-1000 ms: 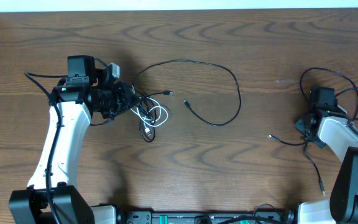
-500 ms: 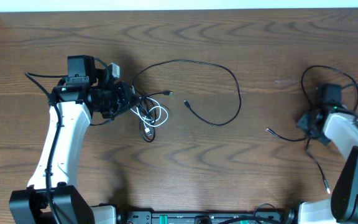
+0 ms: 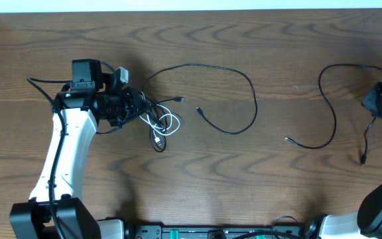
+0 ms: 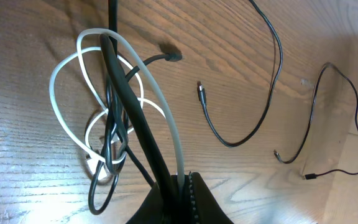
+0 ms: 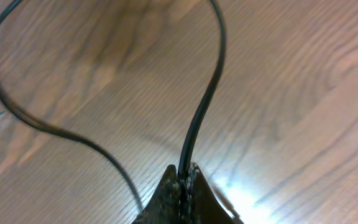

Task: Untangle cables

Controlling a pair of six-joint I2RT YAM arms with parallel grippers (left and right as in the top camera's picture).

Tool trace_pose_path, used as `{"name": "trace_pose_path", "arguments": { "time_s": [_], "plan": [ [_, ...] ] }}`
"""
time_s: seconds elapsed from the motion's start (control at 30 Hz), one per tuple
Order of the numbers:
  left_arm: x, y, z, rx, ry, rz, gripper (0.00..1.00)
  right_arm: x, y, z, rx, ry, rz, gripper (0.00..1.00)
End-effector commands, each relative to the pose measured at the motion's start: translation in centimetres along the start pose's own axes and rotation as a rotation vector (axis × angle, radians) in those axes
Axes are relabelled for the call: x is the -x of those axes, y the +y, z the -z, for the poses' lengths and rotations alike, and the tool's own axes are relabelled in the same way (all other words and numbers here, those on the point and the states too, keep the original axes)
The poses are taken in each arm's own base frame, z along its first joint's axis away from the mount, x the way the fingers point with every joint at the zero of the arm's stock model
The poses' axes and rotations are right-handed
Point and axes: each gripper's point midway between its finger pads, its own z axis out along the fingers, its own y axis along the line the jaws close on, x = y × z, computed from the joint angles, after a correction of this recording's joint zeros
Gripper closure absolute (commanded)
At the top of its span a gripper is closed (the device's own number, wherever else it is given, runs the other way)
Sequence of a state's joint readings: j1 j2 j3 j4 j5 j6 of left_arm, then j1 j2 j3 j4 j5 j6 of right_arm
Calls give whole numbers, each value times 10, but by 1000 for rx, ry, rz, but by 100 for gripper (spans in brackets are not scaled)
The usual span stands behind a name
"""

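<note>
While the left gripper [image 4: 182, 182] is pinching the white cable [image 4: 51, 84] and tangled black cable [image 4: 132, 109], the right gripper [image 5: 184, 174] is clamping the far black cable [image 5: 199, 121]; the loose cable [image 3: 255, 99] is lying between them.

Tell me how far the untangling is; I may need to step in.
Done: one black cable lies apart at the right, pinched in the shut right gripper. In hand: the left gripper is shut on the white cable and a black one in the knot. Left: that knot; the long middle cable may run into it.
</note>
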State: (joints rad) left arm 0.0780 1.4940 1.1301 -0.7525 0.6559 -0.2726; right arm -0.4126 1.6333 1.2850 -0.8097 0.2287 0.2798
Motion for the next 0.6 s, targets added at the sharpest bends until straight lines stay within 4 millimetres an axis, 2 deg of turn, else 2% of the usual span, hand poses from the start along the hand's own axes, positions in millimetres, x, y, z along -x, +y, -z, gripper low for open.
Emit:
{"name": "trace_pose_path", "arguments": {
  "time_s": [0.0, 0.17, 0.3, 0.47, 0.53, 0.57],
  "plan": [
    [5, -10, 6, -24, -16, -24, 93, 21, -36, 9, -136, -83, -78, 99],
    [5, -10, 6, -24, -16, -23, 93, 47, -86, 16, -311, -201, -201, 99],
    [5, -10, 6, -24, -16, -23, 92, 60, -104, 11, -322, -244, -271, 99],
    [5, -10, 6, -24, -16, -23, 92, 60, -104, -9, -269, -210, -267, 99],
    [5, -10, 6, -24, -16, -23, 93, 59, -96, -20, -227, -189, -246, 91],
    [5, -10, 6, -24, -16, -23, 92, 59, -90, -24, -197, -179, -235, 78]
  ]
}}
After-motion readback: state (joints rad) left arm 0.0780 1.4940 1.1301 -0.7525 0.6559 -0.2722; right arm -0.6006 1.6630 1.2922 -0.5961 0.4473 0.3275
